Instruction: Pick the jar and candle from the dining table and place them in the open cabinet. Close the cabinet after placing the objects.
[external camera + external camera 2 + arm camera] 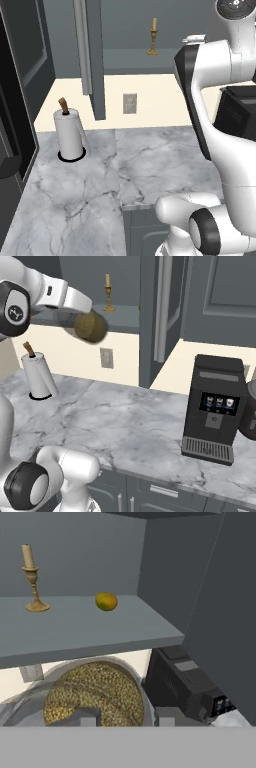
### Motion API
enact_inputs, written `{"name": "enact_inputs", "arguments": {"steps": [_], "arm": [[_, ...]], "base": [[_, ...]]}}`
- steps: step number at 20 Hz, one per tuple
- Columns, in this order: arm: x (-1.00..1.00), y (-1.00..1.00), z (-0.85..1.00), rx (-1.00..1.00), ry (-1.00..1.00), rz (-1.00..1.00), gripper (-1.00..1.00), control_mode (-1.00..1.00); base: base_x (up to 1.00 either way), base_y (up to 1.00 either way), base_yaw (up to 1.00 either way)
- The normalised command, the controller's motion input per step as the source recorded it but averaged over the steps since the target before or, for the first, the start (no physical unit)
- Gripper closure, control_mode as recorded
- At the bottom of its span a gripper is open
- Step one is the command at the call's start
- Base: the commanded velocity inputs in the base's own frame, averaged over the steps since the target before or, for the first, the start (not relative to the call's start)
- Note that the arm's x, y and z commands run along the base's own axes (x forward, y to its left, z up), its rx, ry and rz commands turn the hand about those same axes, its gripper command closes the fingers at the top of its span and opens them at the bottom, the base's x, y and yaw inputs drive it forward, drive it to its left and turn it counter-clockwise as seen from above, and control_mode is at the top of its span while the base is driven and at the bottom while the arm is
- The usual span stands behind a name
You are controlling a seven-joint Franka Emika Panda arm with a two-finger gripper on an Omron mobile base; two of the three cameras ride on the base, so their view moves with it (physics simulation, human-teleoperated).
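Observation:
My gripper point(126, 719) is shut on the jar point(89, 326), a clear glass jar partly filled with olive-brown stuff. It lies tilted on its side in the air, in front of and just below the open cabinet's shelf point(85, 629). In the hand view the jar point(95, 694) sits between my fingertips point(87, 718). The candle point(31, 579), pale yellow on a brass holder, stands upright at the back of the shelf and appears again as the candle point(153, 36) and the candle point(108, 293). The dining table is out of view.
A yellow-orange fruit point(106, 601) lies on the shelf right of the candle. The cabinet doors point(92, 55) point(161, 311) stand open. On the marble counter point(125, 421) below are a paper-towel roll point(69, 134) and a black coffee machine point(214, 406).

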Motion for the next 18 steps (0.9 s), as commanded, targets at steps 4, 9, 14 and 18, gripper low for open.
{"name": "enact_inputs", "arguments": {"steps": [4,9,14,18], "arm": [[0.19,0.00,0.18,0.00,-0.15,0.00,1.00,-1.00],[0.22,0.00,0.09,0.00,-0.08,0.00,1.00,-1.00],[0.22,-0.05,0.01,0.00,-0.02,0.00,1.00,-1.00],[0.40,-0.06,0.00,0.00,0.00,0.00,1.00,-1.00]], "base": [[0.00,0.00,0.00],[0.00,0.00,0.00],[0.00,0.00,0.00],[0.00,0.00,0.00]]}}
